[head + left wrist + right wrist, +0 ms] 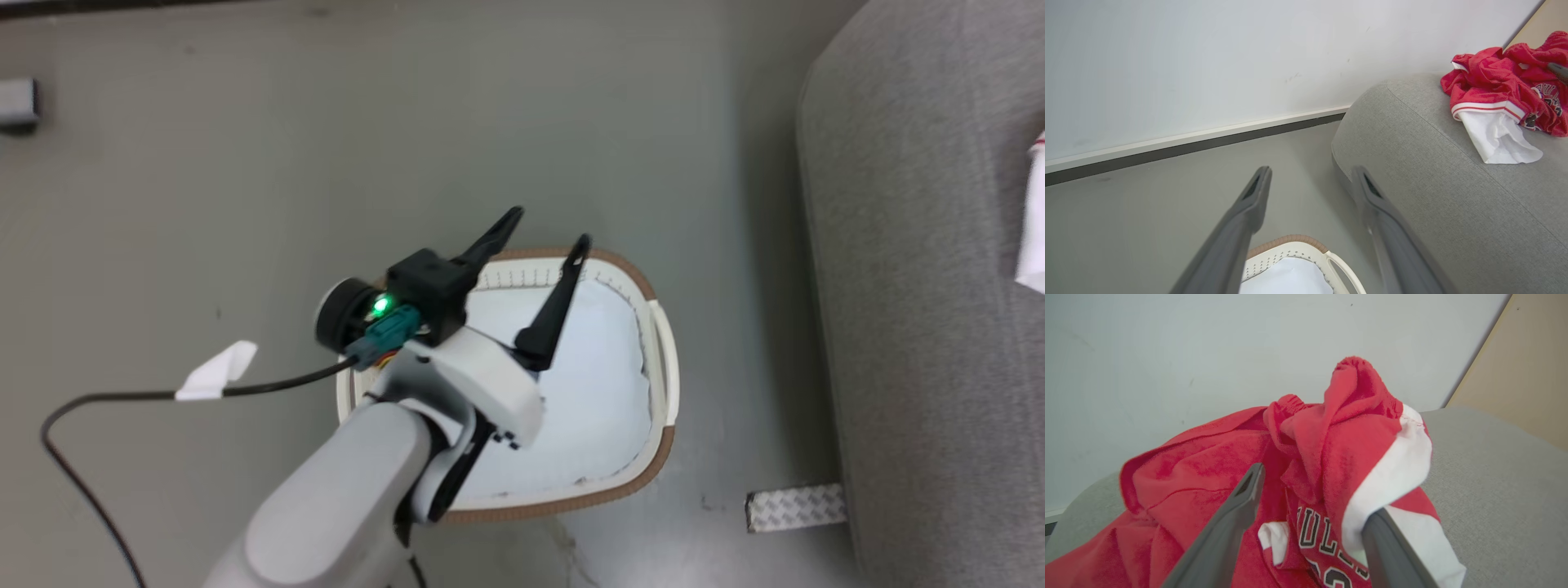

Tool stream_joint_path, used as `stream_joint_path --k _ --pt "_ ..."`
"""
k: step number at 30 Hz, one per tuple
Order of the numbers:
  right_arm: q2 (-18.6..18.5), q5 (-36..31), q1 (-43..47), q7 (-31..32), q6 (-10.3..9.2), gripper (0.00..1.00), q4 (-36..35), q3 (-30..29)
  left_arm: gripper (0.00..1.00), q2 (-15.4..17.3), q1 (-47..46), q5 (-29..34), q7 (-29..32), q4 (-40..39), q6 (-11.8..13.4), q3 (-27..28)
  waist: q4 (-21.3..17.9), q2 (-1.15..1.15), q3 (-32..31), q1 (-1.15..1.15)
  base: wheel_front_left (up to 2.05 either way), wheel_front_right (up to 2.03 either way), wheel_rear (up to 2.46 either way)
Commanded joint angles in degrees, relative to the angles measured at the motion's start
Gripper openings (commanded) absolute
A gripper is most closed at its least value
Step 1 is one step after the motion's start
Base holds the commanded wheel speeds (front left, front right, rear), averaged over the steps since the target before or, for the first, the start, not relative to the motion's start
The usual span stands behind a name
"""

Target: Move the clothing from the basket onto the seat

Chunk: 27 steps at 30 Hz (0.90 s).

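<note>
The cream basket [563, 508] with a brown rim stands on the floor, holding just a flat white pad [588, 392]. My left gripper [551, 227] hovers above it, open and holding nothing; the left wrist view shows its fingers [1310, 171] spread above the basket rim [1290, 241]. The red clothing [1494, 85] lies heaped on the grey seat [1433, 183]. A white and red edge of the clothing [1035, 204] peeks in at the right of the seat [922, 327]. My right gripper [1314, 490] is open, fingers apart in the clothing [1208, 465], with a red-and-white fold draped over the right fingertip.
A black cable with a white tape tag [216, 371] trails across the grey floor at the left. A patterned strip [796, 506] lies by the seat's base. A white wall with a dark baseboard [1188, 141] stands behind, and a tan panel [1527, 367] rises beyond the seat.
</note>
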Motion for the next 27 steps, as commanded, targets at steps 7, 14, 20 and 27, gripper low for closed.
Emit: stream_joint_path --k 7,14,20,27 --pt "2.8 -1.7 8.7 -0.1 -0.15 1.00 -8.4 2.8 1.00 2.9 5.1 -2.7 -3.6 2.1 1.4 3.3 -1.3 0.00 -10.3 -0.01 0.00 0.00 0.00" --pt "7.2 -0.1 20.3 1.1 -0.15 1.00 -18.0 5.4 1.00 5.7 12.2 -5.7 -6.0 3.4 2.8 6.2 -1.1 0.00 -19.3 -0.01 0.00 0.00 0.00" --pt "11.0 0.1 29.8 3.6 -0.15 1.00 -26.7 7.9 1.00 7.4 19.6 -8.3 -8.5 4.1 4.6 8.4 -0.6 0.00 -26.4 -0.01 0.00 0.00 0.00" --pt "15.3 0.1 39.2 3.8 -0.15 1.00 -35.1 12.0 1.00 8.6 25.6 -8.3 -11.9 5.2 6.1 10.5 1.6 0.00 -31.4 -0.01 0.00 0.00 0.00"
